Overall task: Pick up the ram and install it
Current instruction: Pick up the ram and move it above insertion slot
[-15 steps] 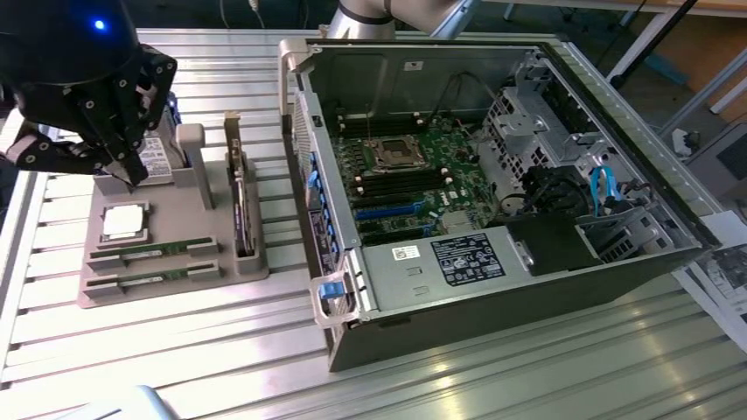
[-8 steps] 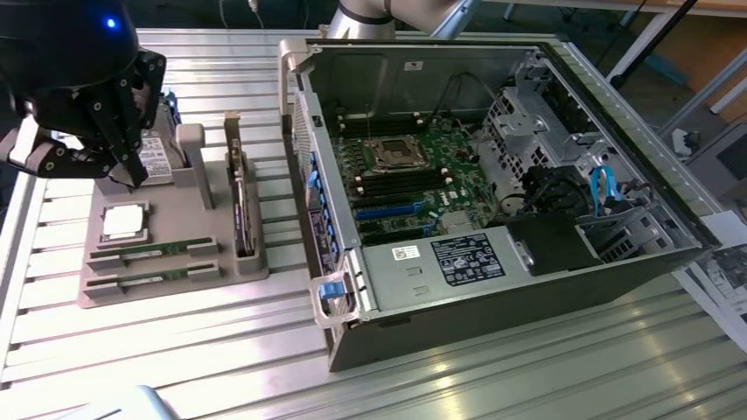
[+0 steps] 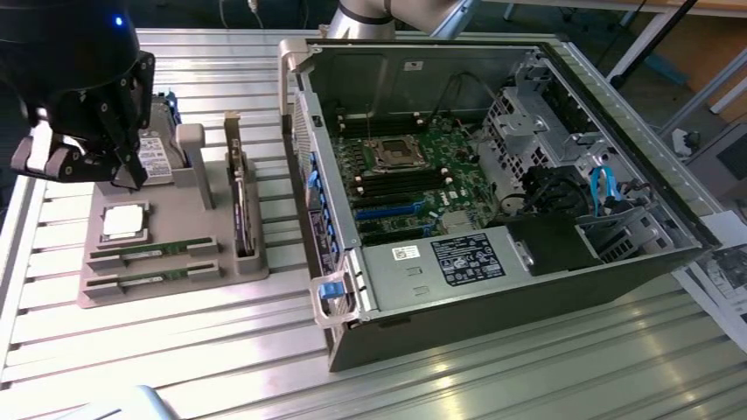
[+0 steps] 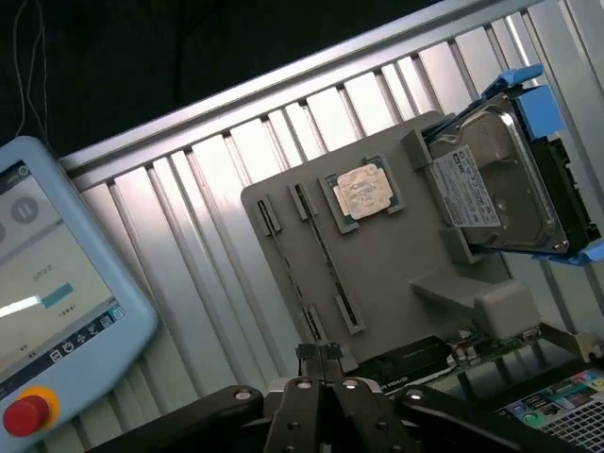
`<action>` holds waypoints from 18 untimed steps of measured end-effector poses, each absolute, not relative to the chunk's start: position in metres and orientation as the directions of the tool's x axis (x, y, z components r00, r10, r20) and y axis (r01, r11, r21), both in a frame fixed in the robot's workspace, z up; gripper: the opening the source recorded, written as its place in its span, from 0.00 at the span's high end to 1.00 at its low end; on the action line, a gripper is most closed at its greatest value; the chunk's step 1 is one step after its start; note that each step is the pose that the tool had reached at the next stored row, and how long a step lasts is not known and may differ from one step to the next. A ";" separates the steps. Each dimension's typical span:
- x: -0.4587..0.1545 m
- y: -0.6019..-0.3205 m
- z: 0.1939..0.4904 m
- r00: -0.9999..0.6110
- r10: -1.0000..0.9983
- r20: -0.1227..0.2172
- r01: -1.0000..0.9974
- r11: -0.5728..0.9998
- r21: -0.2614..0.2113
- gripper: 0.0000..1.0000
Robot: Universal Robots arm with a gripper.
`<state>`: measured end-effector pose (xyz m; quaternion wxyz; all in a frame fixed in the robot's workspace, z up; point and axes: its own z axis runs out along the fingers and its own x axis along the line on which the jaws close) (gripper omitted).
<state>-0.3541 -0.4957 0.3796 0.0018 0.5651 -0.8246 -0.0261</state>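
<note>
Resting in a slot of the gray holder, the ram is a long, thin green stick with dark chips, its twin just beside it. The gripper hangs above the holder, jaws pressed together, holding nothing. A silver processor, a hard drive and a dark expansion card share the holder; an open computer case stands beside it.

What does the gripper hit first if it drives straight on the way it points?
Probably the grey parts holder, by the ends of the two ram sticks, under the gripper. Depth is unclear; a stick could come first.
</note>
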 end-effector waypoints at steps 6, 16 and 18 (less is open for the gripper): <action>-0.354 -0.496 0.378 -0.224 -0.974 -0.027 -0.974 0.223 0.045 0.90; -0.354 -0.496 0.376 -0.028 -0.999 -0.027 -0.999 0.027 0.045 0.90; -0.354 -0.496 0.376 -0.028 -0.999 -0.027 -0.999 0.027 0.045 0.90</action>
